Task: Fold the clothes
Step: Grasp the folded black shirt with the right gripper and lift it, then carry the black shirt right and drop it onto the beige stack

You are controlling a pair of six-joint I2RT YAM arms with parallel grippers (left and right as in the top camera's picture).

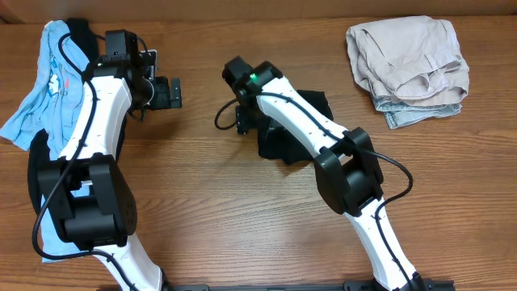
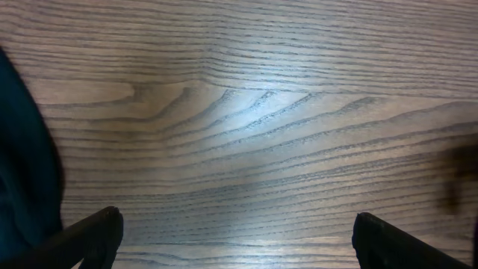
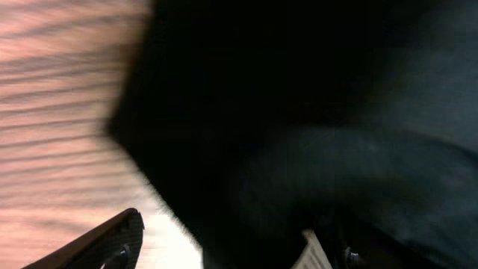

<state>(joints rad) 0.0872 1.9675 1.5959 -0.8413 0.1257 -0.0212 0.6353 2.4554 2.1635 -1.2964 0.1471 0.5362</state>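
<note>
From the overhead cam: the brown wood-grain table [image 1: 210, 210] has a crumpled light blue fabric shirt [image 1: 44, 81] at the far left, partly under the left arm, with some darker cloth [image 1: 36, 174] poking out below it. A bunched-up beige fabric garment [image 1: 408, 69] sits at the top right, well apart from both arms. The black cloth garment [image 1: 295, 121] is in the middle of the table, and the right gripper [image 1: 242, 121] is right at its left edge. The left gripper [image 1: 170, 91] hangs over bare wood just right of the blue shirt, not touching any fabric. On the left wrist cam you mostly see table grain [image 2: 246, 112]. The left gripper [image 2: 237, 228] has its two black fingers [image 2: 93, 235] spread wide at the bottom corners with nothing between them. There's a strip of dark cloth [image 2: 22, 164] along the left edge, and a dark blur at the right edge I can't identify. The right wrist cam is nearly all black garment [image 3: 299, 112], blurry and close up, with a bit of table [image 3: 52, 112] on the left. The right gripper [image 3: 220, 243] has cloth sitting between its fingers [image 3: 101, 243], but I honestly can't tell whether it's actually pinching it or just parked over it.
</note>
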